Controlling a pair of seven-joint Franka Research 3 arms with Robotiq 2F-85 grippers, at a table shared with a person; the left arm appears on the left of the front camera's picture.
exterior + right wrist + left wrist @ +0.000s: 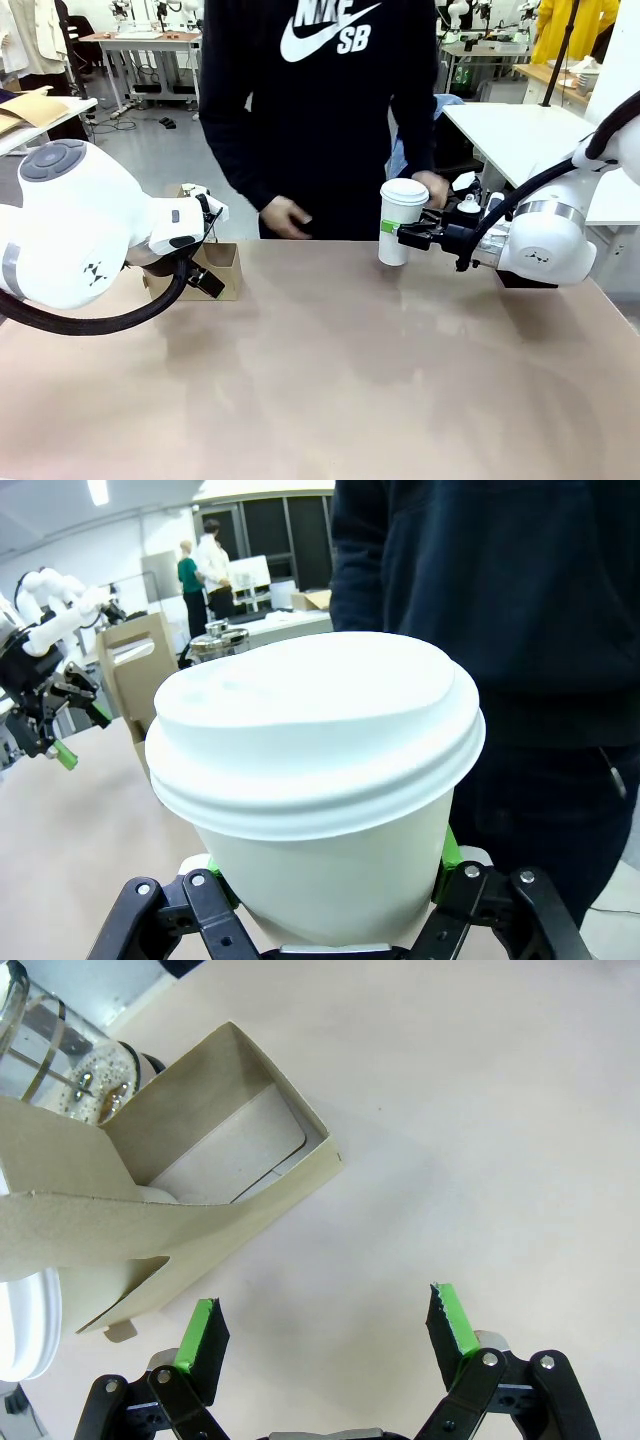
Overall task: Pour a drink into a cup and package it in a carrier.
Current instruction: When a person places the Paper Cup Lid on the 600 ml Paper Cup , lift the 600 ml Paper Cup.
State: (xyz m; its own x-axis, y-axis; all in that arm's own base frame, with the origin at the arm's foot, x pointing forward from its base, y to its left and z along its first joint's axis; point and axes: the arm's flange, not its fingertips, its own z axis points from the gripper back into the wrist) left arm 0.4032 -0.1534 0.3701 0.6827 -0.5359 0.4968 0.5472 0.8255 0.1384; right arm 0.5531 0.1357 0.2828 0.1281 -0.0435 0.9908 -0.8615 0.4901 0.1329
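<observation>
Right end effector [398, 232]: clamped around the white lidded cup [403, 212], by the bench's [330, 380] far edge.
Left end effector [325, 1325]: fingers spread, empty, just beside the carrier [150, 1210].
Glass jug [40, 1040]: behind the carrier.

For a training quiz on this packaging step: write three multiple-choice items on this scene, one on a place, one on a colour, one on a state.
1. The carrier stands:
A) on a shelf
B) beside the left gripper
C) on the floor

2. The lid of the cup is:
A) black
B) brown
C) white

3. The right gripper is:
A) open
B) shut on the cup
C) shut on the carrier

Answers: 1 B, the left wrist view shows the cardboard just beside that gripper's open fingers. 2 C, the right wrist view shows a white lid. 3 B, its green pads press the cup's sides.
</observation>
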